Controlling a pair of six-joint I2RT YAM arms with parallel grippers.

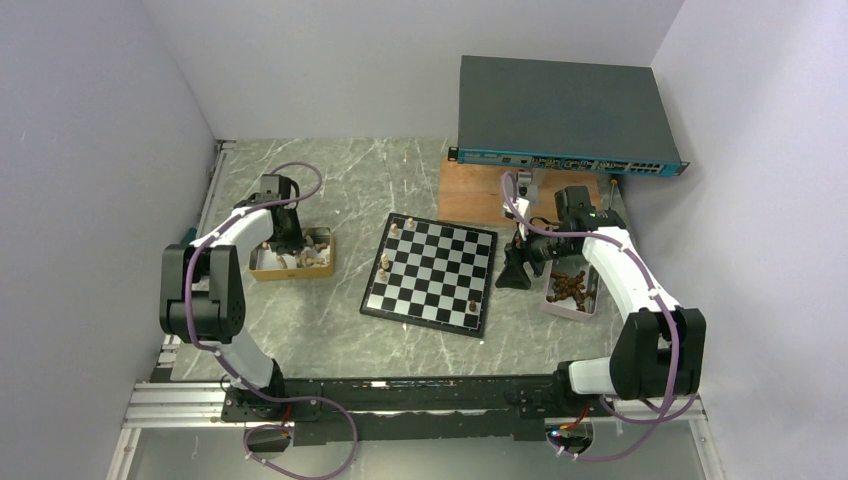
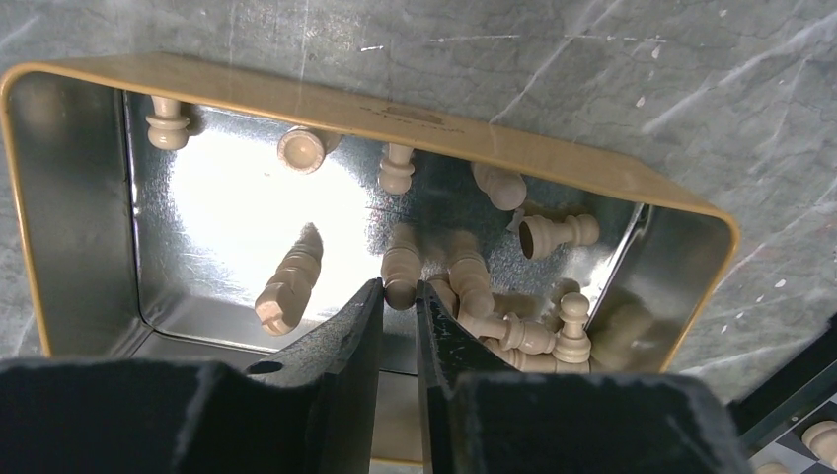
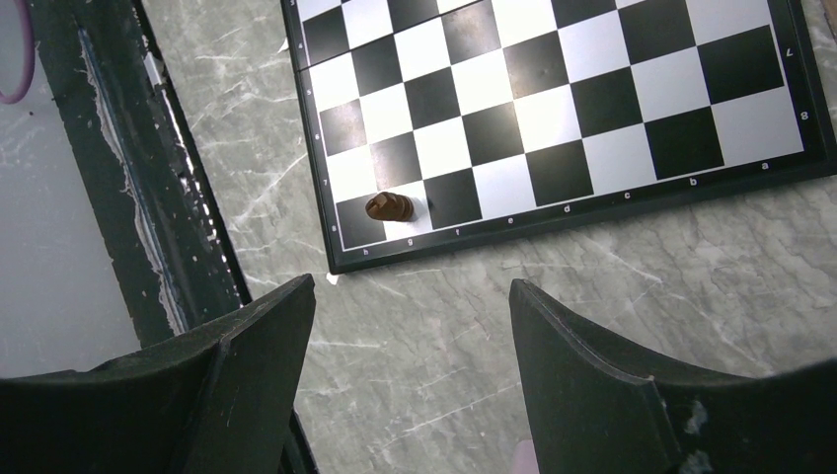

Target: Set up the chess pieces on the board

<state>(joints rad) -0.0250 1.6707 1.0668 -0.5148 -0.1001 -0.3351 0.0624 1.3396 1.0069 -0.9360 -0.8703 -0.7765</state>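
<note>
The left tool (image 2: 398, 289) hung inside the gold-rimmed tin (image 2: 326, 104) at the left of the desk (image 1: 350, 180). Its two black fingers were drawn almost together, and the near end of one light chess piece (image 2: 400, 259) sat right between their tips. Whether they actually gripped it could not be told. That piece was pale tan and slender, and its long axis ran roughly in line with the fingers, pointing away toward the tin's far wall. More light chess pieces lay tumbled just to its right and along the far wall. The board (image 1: 440, 262) lay to the right of the tin, between the two arms. A few light pieces stood along its left side and one dark piece (image 3: 389, 207) near its right corner, so most of the task looked undone. The likely carry ran rightward from tin to board, and the left arm was the nearer one for it. The right tool (image 3: 413, 284) stood wide apart and empty over bare desk, just beside the board's edge.
</note>
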